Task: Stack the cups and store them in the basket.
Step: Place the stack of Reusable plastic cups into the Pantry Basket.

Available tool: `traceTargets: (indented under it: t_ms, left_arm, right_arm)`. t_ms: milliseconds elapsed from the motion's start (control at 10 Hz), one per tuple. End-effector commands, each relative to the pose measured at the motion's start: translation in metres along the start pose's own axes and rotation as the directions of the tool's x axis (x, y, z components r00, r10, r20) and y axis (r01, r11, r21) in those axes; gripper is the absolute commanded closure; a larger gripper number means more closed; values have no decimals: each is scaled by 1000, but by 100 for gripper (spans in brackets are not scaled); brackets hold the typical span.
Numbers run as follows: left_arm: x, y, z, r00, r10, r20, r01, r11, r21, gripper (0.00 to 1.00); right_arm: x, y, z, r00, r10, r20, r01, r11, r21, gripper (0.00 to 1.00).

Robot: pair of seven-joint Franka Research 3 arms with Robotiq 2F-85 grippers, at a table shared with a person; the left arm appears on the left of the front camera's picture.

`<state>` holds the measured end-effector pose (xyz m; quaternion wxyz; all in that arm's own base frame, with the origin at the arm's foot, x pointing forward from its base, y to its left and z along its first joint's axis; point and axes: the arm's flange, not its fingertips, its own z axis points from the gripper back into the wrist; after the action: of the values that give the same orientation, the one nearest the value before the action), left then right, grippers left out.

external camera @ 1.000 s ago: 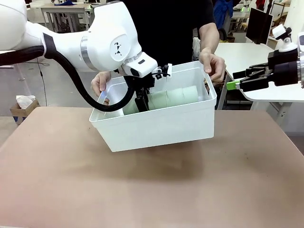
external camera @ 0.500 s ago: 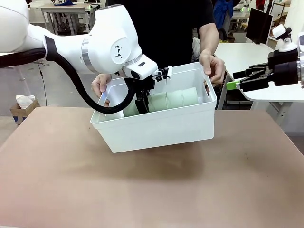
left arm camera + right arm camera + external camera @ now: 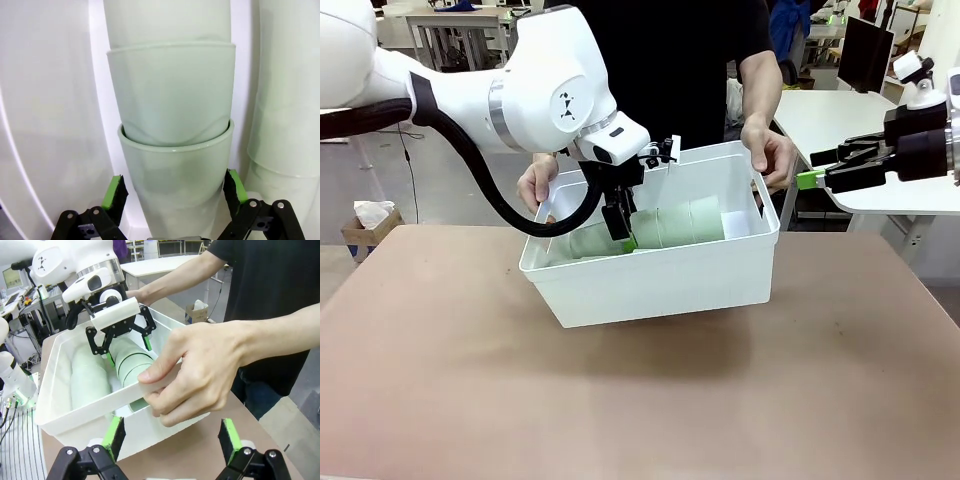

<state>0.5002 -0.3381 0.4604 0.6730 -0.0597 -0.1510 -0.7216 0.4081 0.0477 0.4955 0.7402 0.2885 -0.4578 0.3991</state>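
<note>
cups almost put away

the cups (image 3: 665, 228) lie stacked on their sides inside the basket (image 3: 660, 275). a person's hands (image 3: 770, 150) hold the basket up off the table at both ends. the left gripper (image 3: 622, 230) is down in the basket, its pads spread on each side of a stack, not squeezing. the right gripper (image 3: 820, 178) waits off to the side, spread wide with nothing in it. what looks left is for the left arm to lift out.

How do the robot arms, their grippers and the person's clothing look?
Both arms are glossy white with rounded joints. The left arm has a grey joint ring, a small dark emblem and a thick black cable. The left gripper and right gripper have black linkages and green pads. The person wears a black short-sleeved shirt.
</note>
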Motion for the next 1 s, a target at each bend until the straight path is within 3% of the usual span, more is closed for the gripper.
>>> traceTargets:
  t_ms: [0, 300, 600, 900]
  left_arm:
    - [-9, -5, 15, 1000, -7, 16, 7, 1000, -3, 0]
    - [-26, -3, 59, 993, 9, 115, -2, 998, -60, 0]
    - [-66, -4, 112, 961, 60, 270, -46, 997, -60, 0]
    - [-131, -17, 155, 859, 112, 499, -73, 993, -97, 0]
  right_arm:
    - [2, 0, 0, 1000, -16, 5, 16, 1000, 2, 0]
    - [2, 0, 0, 1000, -16, 5, 16, 1000, 2, 0]
    - [2, 0, 0, 1000, -16, 5, 16, 1000, 2, 0]
    - [2, 0, 0, 1000, -16, 5, 16, 1000, 2, 0]
